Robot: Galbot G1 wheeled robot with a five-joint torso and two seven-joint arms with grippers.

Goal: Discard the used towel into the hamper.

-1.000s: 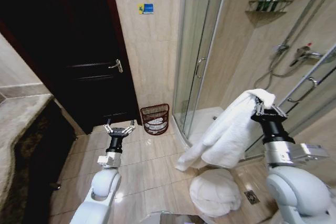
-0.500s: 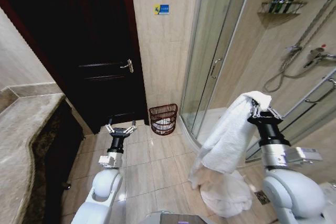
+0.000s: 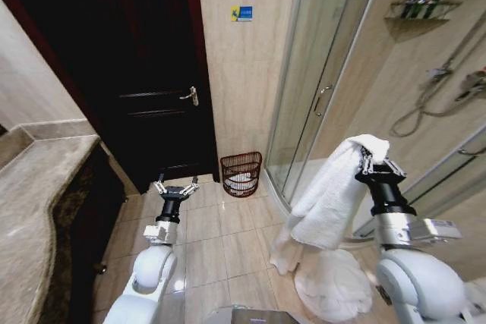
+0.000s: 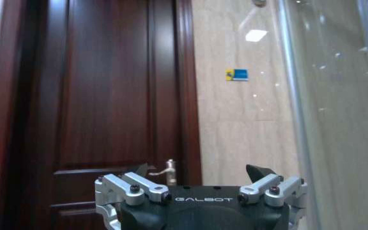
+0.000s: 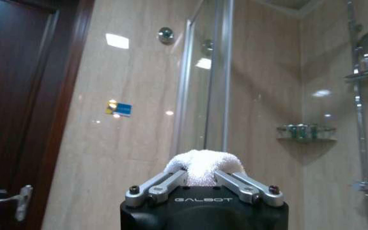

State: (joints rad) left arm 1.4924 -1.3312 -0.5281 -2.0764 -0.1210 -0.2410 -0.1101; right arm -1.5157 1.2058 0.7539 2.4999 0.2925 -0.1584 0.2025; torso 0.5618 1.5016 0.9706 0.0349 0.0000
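Right gripper (image 3: 373,163) up high on the right, pinched tight on a white towel (image 3: 328,202). Big and fluffy, folded over the fingers (image 5: 165,184), hanging down long, a separate white heap on the floor below. Left gripper (image 3: 175,188) held out at about door-handle height, pointing ahead, fingers (image 4: 136,184) spread wide, nothing in them.

Hamper (image 3: 241,174) round, dark red-brown wire, narrower at the bottom, something white inside. Sitting on the floor against the wall, between the dark wooden door (image 3: 129,73) and the glass shower door (image 3: 319,73), just beside both.

Shiny beige floor tiles (image 3: 220,240), beige wall with a small blue sign (image 3: 241,13). Stone counter (image 3: 38,202) along the left edge. Bare tiles between the left gripper and the hamper.
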